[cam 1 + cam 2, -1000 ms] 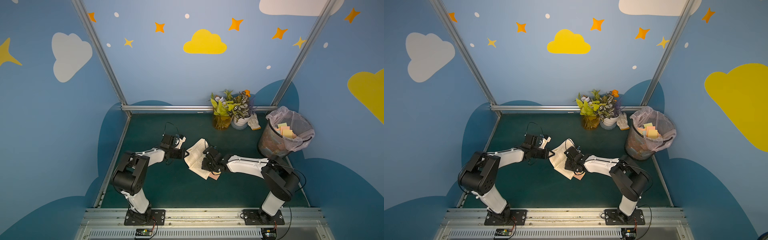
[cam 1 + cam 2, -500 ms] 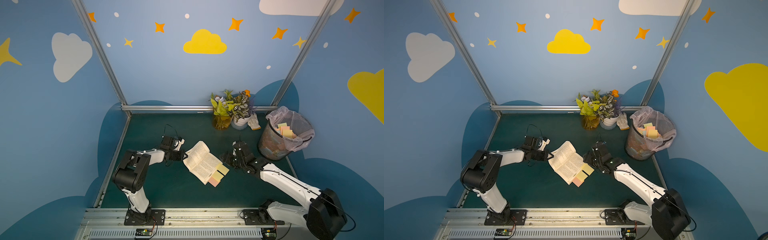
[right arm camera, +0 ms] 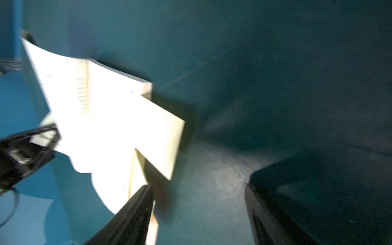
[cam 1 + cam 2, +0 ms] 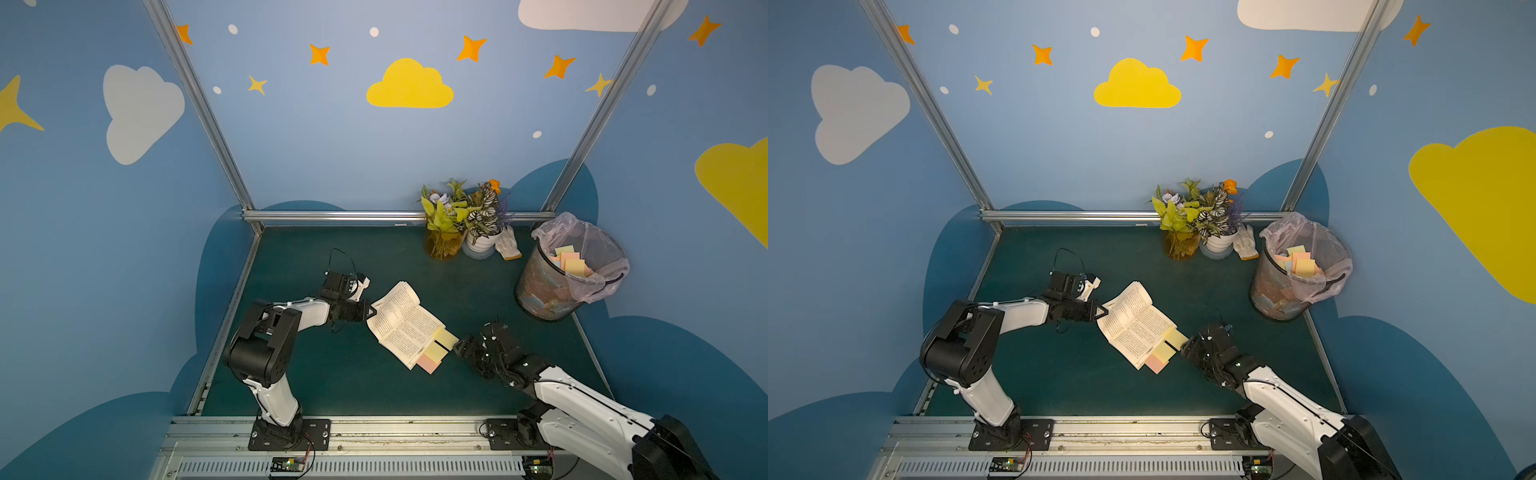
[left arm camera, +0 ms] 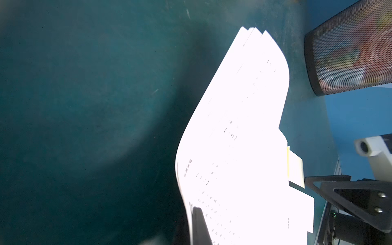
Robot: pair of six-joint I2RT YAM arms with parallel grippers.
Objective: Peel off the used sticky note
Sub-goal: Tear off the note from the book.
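1. Open paperback book (image 4: 401, 320) w/ white printed pages lies mid dark green worktop (image 4: 332, 386).
2. Pale yellow square paper sticky note (image 4: 448, 337) sticks out past the book's page edge nearest the right arm; 2nd yellow note (image 4: 434, 352) & pink note (image 4: 430, 365) beside it.
3. Left gripper (image 4: 369, 311): jaws pressed together on book's nearest page corner, page lifted.
4. Right gripper (image 4: 459, 347): jaws spread, just beside the sticky note.
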